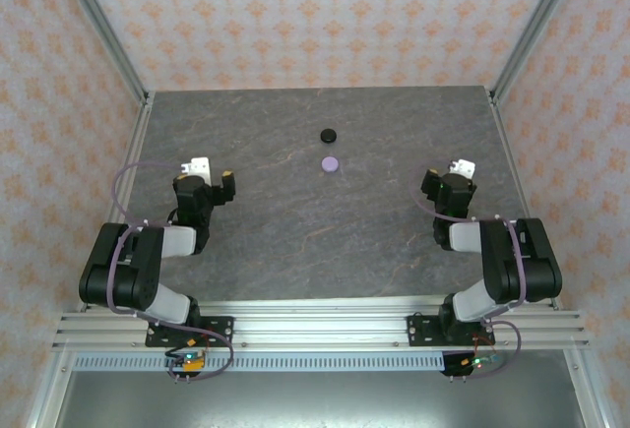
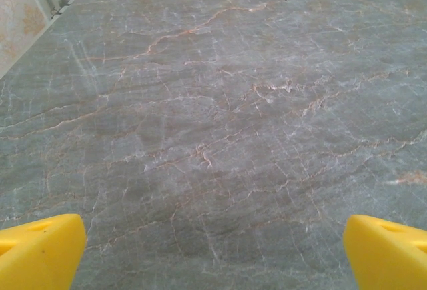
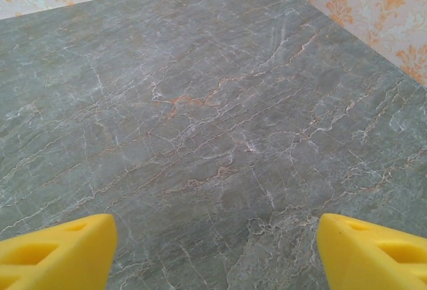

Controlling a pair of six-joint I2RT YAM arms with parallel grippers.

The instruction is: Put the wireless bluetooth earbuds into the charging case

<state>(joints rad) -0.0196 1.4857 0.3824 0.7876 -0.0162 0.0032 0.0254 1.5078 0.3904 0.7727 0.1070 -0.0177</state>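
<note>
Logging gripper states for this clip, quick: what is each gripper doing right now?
Left gripper: open, holding nothing.
Right gripper: open, holding nothing.

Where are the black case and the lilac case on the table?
black case [image 1: 329, 136]: top external view, centre of its round top.
lilac case [image 1: 330, 163]: top external view, centre of its round top.
</note>
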